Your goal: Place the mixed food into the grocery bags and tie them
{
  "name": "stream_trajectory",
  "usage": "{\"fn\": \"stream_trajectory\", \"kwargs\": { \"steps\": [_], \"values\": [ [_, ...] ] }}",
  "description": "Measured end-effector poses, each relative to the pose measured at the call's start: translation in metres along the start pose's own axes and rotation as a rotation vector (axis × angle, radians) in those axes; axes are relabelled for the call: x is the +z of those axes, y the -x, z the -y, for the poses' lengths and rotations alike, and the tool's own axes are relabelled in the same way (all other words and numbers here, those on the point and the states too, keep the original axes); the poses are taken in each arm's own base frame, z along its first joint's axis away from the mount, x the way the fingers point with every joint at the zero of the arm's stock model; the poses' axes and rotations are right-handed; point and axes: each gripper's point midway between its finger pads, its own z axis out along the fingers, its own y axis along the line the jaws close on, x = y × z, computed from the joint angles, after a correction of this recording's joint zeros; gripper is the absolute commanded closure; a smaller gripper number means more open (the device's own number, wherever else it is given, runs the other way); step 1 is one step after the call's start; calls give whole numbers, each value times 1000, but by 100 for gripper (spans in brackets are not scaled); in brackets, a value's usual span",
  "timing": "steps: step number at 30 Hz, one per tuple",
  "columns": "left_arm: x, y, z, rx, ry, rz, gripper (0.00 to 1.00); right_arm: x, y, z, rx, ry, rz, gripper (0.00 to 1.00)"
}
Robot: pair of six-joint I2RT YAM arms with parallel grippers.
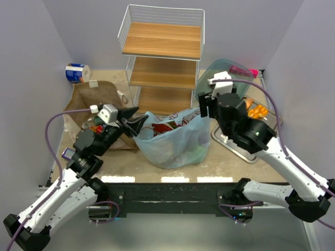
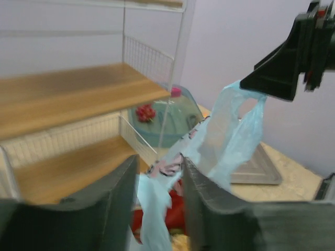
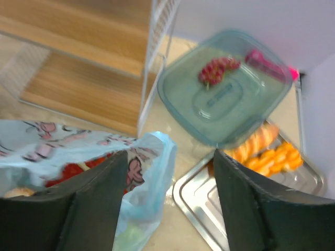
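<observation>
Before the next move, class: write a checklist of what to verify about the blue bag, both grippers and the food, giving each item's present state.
1. Light-blue plastic bag upright: ok.
2. Bag tied: not ok, mouth open.
3. Right gripper jaws apart: ok.
4. Left gripper clear of the bag: not ok, a strip of it lies between the fingers.
5. All food bagged: not ok, orange breads on the metal tray.

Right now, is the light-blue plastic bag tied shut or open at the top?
Open. The light-blue plastic bag gapes at the top, red food shows inside, and no knot is visible.
</observation>
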Motion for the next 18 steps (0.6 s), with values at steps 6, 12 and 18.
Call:
{"fn": "stream_trajectory", "kwargs": {
  "steps": [6,12,18],
  "values": [
    [4,82,17,91,-39,93,0,-35,77,-23,24,263,156,1],
    [28,125,-5,177,35,78,0,-50,98,-89,-6,597,201,1],
    [43,62,-85,150,204,-131,0,-55,59,-211,-89,865,101,1]
  ]
}}
